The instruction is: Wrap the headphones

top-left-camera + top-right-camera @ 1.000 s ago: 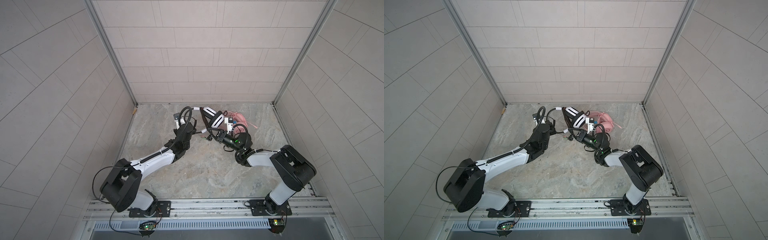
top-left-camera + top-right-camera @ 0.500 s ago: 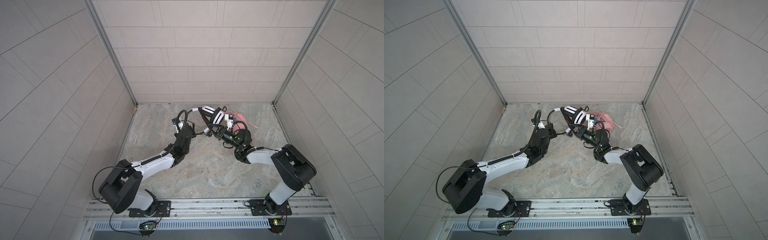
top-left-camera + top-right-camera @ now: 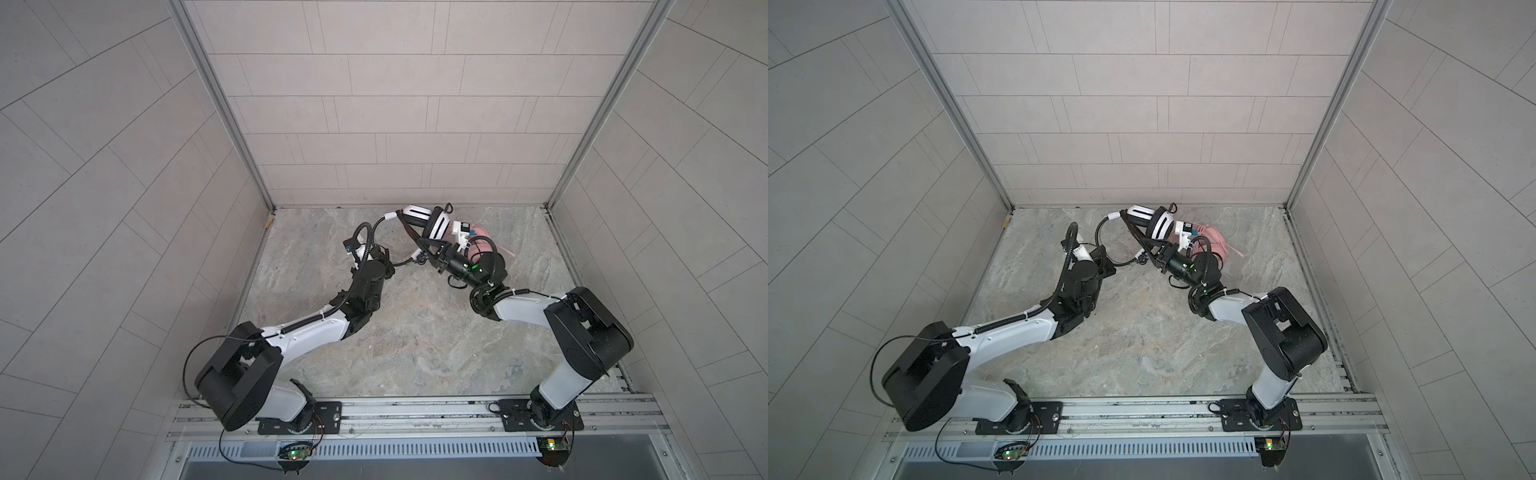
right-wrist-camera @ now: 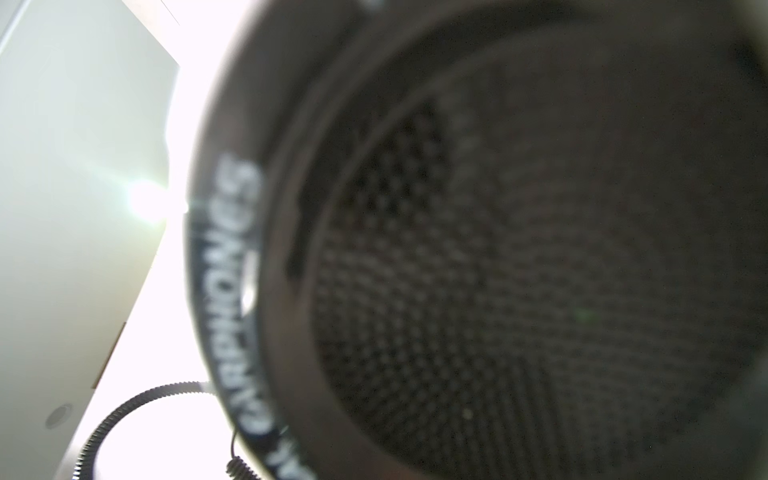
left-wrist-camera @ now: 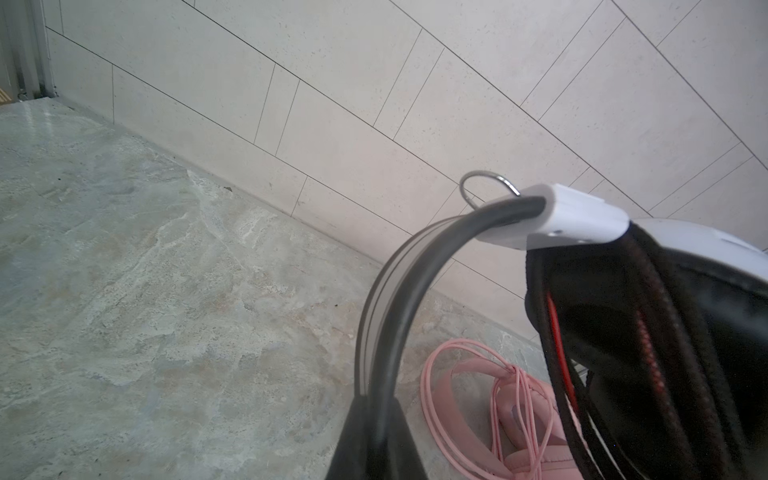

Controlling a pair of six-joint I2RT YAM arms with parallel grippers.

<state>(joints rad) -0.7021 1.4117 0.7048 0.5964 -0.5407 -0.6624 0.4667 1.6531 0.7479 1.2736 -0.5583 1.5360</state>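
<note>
The white-and-black headset (image 3: 435, 222) (image 3: 1160, 224) hangs in the air near the back wall, between both grippers. My left gripper (image 3: 387, 266) (image 3: 1111, 266) (image 5: 376, 436) is shut on its black headband (image 5: 399, 291), which arcs up to a white slider. Taut strands of the thin black cable (image 3: 415, 237) (image 5: 665, 345) cross the earcup and run down to my right gripper (image 3: 432, 258) (image 3: 1155, 257), which is shut on them. The earcup mesh (image 4: 519, 270) fills the right wrist view and hides the fingertips. The pink headset (image 3: 482, 245) (image 3: 1212, 237) (image 5: 536, 419) lies on the floor behind, its pink cable looped round it.
The stone floor (image 3: 415, 332) is walled by tiled panels on three sides, and the back wall (image 3: 374, 166) is close behind the headsets. A corrugated arm conduit (image 3: 368, 241) (image 4: 124, 405) loops above the left wrist. The mounting rail (image 3: 415, 415) runs along the front.
Both grippers have carried the white-and-black headset a little toward the back wall. The right gripper moved up and back under the earcup, and its jaws closed slightly more.
</note>
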